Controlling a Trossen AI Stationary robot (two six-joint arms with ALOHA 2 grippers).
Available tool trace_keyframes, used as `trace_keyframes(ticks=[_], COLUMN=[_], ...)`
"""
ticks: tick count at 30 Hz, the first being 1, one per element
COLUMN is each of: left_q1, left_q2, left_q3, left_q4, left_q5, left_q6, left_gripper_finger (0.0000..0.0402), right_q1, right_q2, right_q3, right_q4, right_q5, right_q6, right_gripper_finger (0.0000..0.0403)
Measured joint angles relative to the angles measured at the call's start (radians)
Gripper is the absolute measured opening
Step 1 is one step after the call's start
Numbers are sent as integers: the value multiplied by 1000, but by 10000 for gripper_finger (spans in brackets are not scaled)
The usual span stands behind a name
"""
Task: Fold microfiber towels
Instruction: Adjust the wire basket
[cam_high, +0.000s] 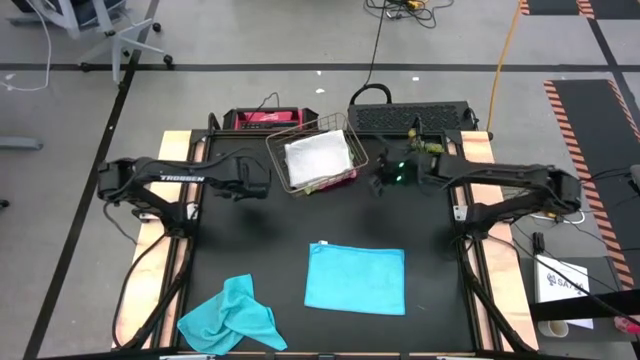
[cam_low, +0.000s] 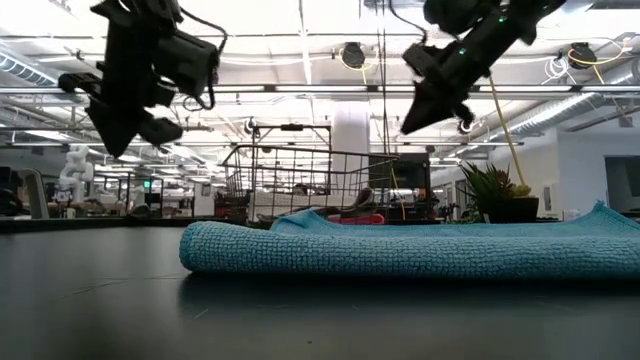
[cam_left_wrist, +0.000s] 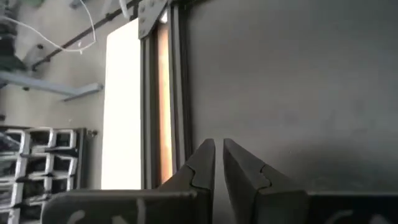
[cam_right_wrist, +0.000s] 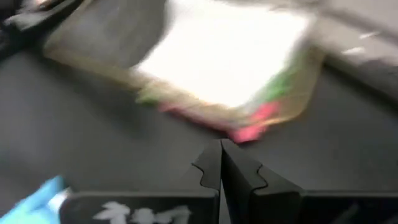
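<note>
- Black tabletop: flat turquoise microfiber towel at centre, crumpled turquoise towel at 7 o'clock.
- Copper wire basket at 12 o'clock.
- Left gripper and right gripper hover, fingers pressed together, empty.

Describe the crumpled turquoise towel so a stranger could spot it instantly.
On the black table, look to the near edge on the left arm's side. There lies the crumpled turquoise microfiber towel, bunched and wrinkled, unlike the folded turquoise microfiber towel beside it, which lies flat as a neat rectangle.

Two turquoise towels, one flat and one crumpled, are lying on the black table, while a light grey towel is topping the copper basket.
</note>
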Motion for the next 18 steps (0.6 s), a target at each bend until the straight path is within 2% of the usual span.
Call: trace_keyframes(ticks=[2,4,7,12,18], left_q1=[-21,-58,-145,-297,-458], left_q2=[-27,-55,-101,-147,-148], left_q3=[0,0,0,0,0], left_q4=[-5,-8,-17,-30,-30], left_q5=[35,94,131,181,243], left_q6=[-12,-37,-97,-246,-392], left_gripper_finger=[34,31,31,31,31], right_q1=[-34,-78,-133,-221,-286], right_q2=[-42,-70,-66,-4,113], right_q3=[0,1,0,0,-1], right_q4=[-29,-46,-63,-31,13], right_q5=[61,53,30,-24,-98], right_q6=[-18,-21,-52,-106,-177], right_gripper_finger=[0,0,0,0,0])
